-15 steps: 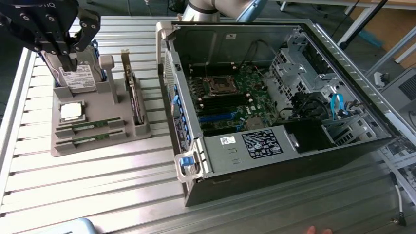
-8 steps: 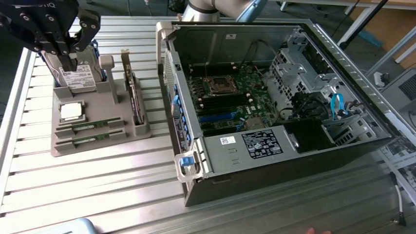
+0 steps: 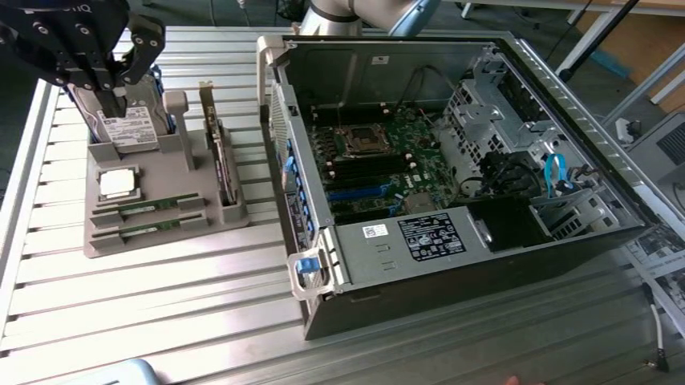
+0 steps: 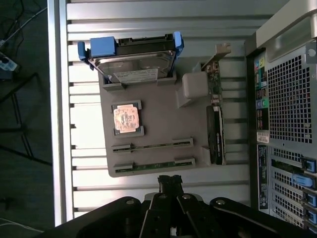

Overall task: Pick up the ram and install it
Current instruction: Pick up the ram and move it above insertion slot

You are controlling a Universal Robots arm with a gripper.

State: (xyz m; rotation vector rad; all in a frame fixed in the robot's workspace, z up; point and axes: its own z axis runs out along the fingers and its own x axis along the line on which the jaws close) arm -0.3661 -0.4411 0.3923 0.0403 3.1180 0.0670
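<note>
So there's one open case [image 3: 450, 297] sitting on the slatted table [image 3: 160, 313], and just beside it one grey tray [image 3: 172, 188] holding the loose parts. The gripper [image 4: 170, 179] hangs above the tray with its jaws pinched fully together. There's nothing between them and they're not touching anything. On the tray, one drive [image 4: 136, 62] in blue rails sits at one end, and one dark card [image 4: 216, 134] stands on edge along the side nearest the case. The ram [image 3: 144, 210] is two green sticks, each in its own slot at the tray's other end, parallel and close together. The inner stick [image 4: 153, 146] is next to the CPU, and the edge stick [image 4: 148, 165] is by the tray's rim. In the wrist view the edge stick is the one closer to the closed tips, but there's a clear gap, with the tips out past the rim. Last, one square CPU [image 4: 126, 119] sits between the drive and the sticks.
</note>
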